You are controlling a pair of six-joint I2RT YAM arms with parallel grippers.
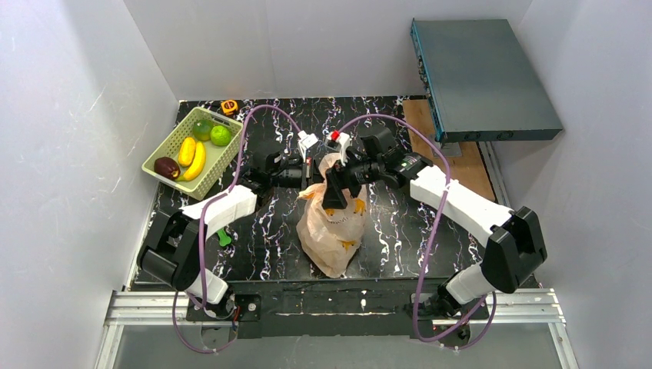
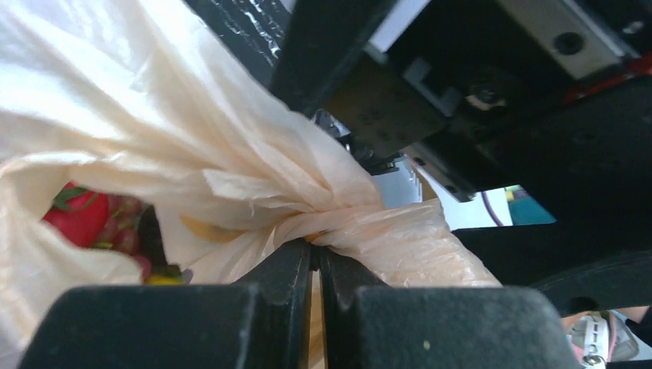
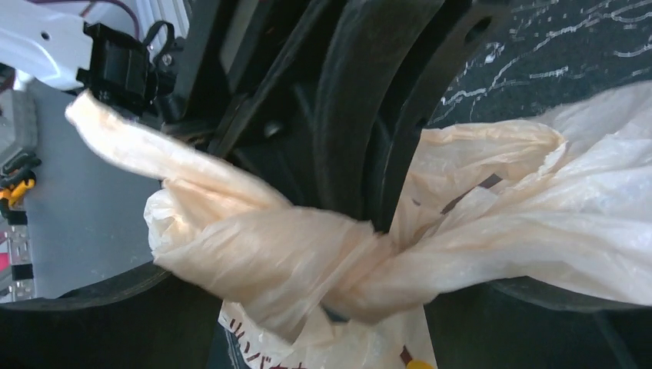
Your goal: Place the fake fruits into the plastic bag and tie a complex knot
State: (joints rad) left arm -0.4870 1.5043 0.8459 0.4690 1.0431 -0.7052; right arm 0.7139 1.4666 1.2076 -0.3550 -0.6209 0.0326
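Plastic bag [image 1: 332, 231]: knot [image 3: 338, 269] part-tied; left claw [image 2: 316, 261] clenched on handle [image 2: 384, 231], right claw [image 1: 335, 201] released; fake fruits [image 1: 192, 157] unbagged in basket [image 1: 165, 146], 10 o'clock

Your left arm [image 1: 219, 207], right arm [image 1: 461, 201] alike: white link shells, black joints, purple cable [image 1: 201, 254] looped along each. Your fingers [image 2: 231, 315]: matte black, grainy.

A light green slotted basket [image 1: 217, 167] sat well left of the left claw [image 1: 309, 181]; a dark teal case [image 1: 483, 81] lay far to its right, beyond it.
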